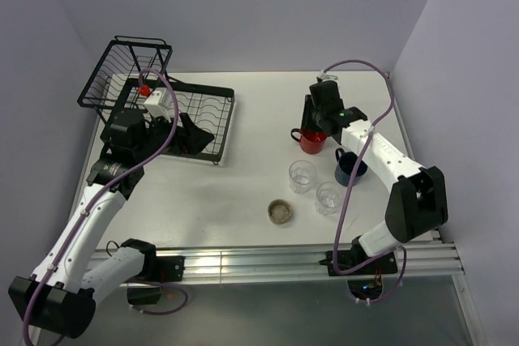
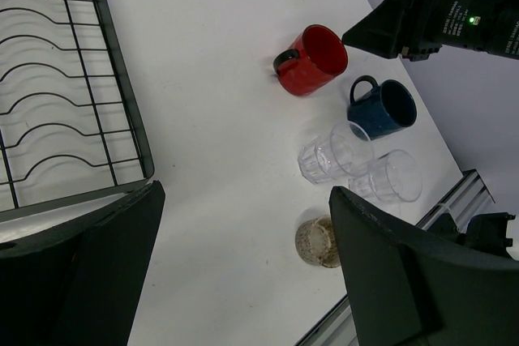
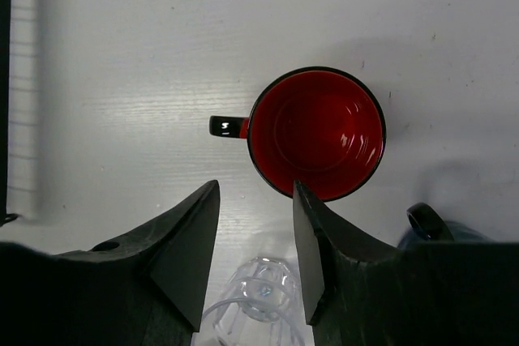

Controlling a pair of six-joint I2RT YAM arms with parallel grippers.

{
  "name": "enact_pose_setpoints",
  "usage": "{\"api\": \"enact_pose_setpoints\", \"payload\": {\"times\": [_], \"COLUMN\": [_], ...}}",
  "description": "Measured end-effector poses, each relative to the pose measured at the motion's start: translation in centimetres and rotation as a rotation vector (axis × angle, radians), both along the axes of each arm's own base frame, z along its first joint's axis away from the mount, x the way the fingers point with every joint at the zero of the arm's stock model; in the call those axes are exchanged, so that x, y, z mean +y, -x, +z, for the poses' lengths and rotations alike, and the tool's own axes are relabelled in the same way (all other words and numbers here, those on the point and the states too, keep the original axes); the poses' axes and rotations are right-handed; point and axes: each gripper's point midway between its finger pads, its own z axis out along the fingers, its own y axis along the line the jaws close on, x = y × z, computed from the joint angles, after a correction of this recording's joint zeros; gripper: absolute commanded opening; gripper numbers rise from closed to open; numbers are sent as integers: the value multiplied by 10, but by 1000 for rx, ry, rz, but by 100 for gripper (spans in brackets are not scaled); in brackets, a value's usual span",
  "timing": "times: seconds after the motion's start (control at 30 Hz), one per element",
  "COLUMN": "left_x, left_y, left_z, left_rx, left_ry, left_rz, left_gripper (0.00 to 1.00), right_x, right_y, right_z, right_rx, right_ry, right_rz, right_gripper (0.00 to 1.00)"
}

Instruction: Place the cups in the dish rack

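A red mug (image 1: 312, 142) (image 2: 315, 60) (image 3: 318, 131) stands upright on the white table, handle to the left. My right gripper (image 1: 318, 123) (image 3: 255, 186) hovers just above its near rim. Its jaws are apart with table and part of a clear tumbler showing between them, and the right fingertip (image 3: 302, 192) is at the rim. A dark blue mug (image 1: 350, 169) (image 2: 386, 108) and two clear tumblers (image 1: 302, 176) (image 1: 329, 198) (image 2: 332, 154) stand nearby. The black wire dish rack (image 1: 207, 115) (image 2: 122, 95) is at the back left. My left gripper (image 1: 174, 131) (image 2: 243, 265) hangs open over the rack's front edge, holding nothing.
A small round brownish cup (image 1: 280, 212) (image 2: 318, 242) lies near the front edge, left of the tumblers. The rack's raised basket tier (image 1: 126, 70) tilts up at the far left. Walls close in on both sides, and a metal rail (image 1: 268, 261) runs along the front.
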Motion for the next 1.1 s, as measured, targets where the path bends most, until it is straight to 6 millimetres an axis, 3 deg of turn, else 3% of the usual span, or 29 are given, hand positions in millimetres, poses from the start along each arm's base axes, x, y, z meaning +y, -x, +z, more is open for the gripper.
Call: {"api": "enact_pose_setpoints", "payload": {"times": [0.47,0.73,0.93,1.1], "left_x": [2,2,2,2], "left_y": [-2,-5,-5,-6], "left_z": [-7,-11,-12,-13], "left_rx": [24,37,39,45], "left_ry": [-12,-18,-19,-21], "left_rz": [14,19,21,22], "left_gripper": [89,89,89,89], "right_x": [1,2,3,6], "right_y": [1,4,-2,-6], "right_z": [-56,-77,-84,-90], "right_rx": [139,197,211,221], "right_ry": [97,136,161,170], "right_rz": [40,62,70,78], "right_gripper": [49,47,40,24]}}
